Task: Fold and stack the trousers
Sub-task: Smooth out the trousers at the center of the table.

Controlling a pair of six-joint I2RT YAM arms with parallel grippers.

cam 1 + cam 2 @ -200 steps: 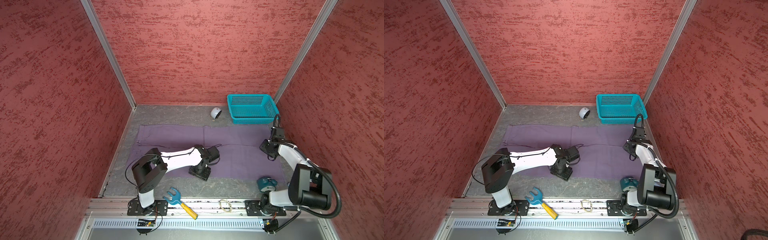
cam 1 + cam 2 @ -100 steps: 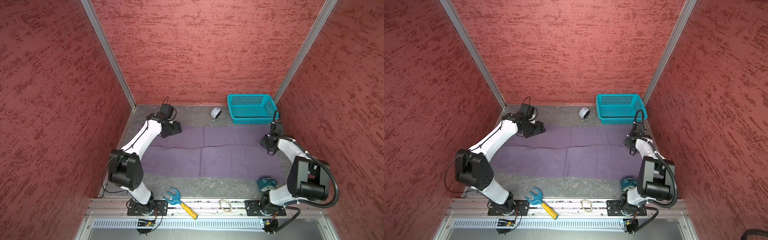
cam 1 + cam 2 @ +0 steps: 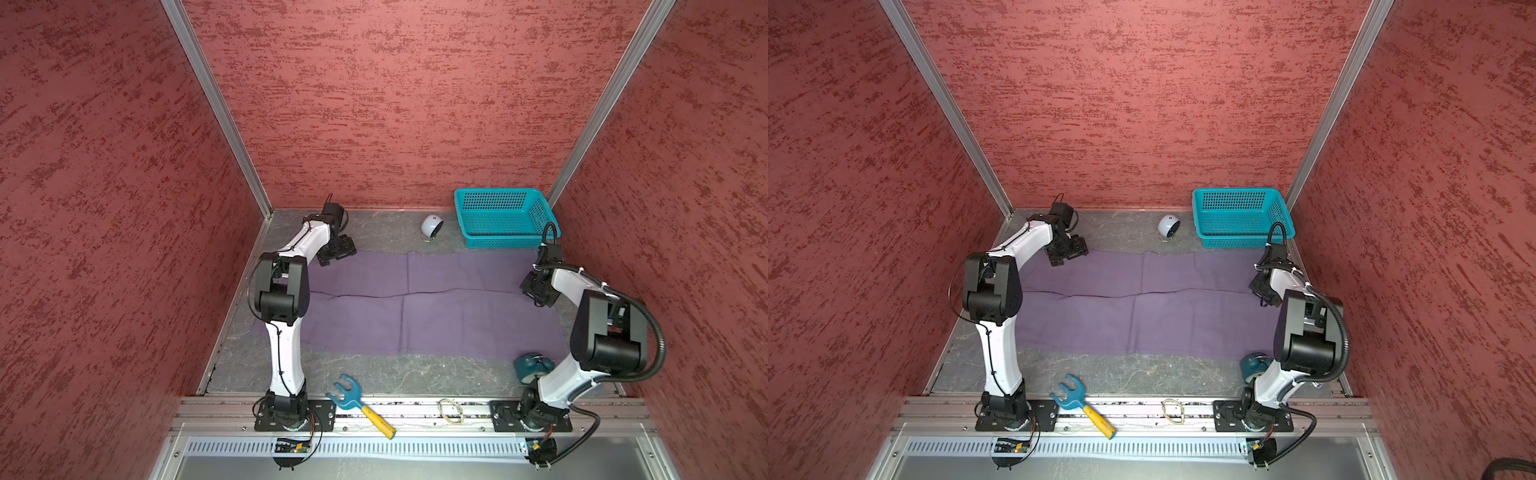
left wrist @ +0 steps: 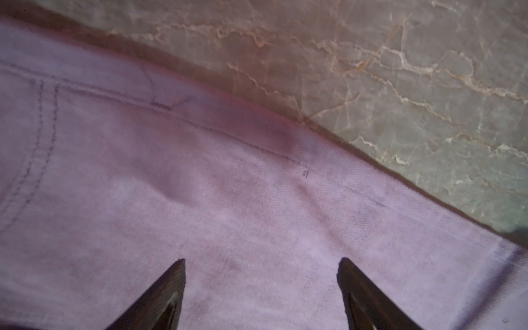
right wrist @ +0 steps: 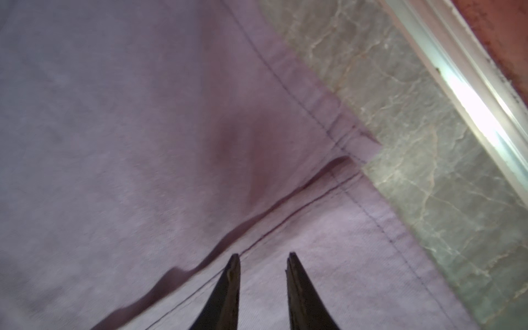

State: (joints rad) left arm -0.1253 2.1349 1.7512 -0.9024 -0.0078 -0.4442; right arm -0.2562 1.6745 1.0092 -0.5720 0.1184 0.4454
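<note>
Left gripper (image 3: 337, 252): shifted from the cloth's near middle to its far-left corner, jaws spread wide, empty. Right gripper (image 3: 537, 292): over the right-end hems, tips narrowly parted, nothing gripped. Trousers (image 3: 436, 307): flat mid-table, legs side by side; best pinch both far corners low, then draw the far leg evenly over the near one.

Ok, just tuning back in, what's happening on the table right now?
The purple trousers lie spread flat on the table, both legs side by side, with no fold made yet. The left gripper is over the far corner of the waist end, jaws wide open. The right gripper is over the hem end, where the two legs meet, jaws slightly apart. Neither is holding any cloth.
</note>
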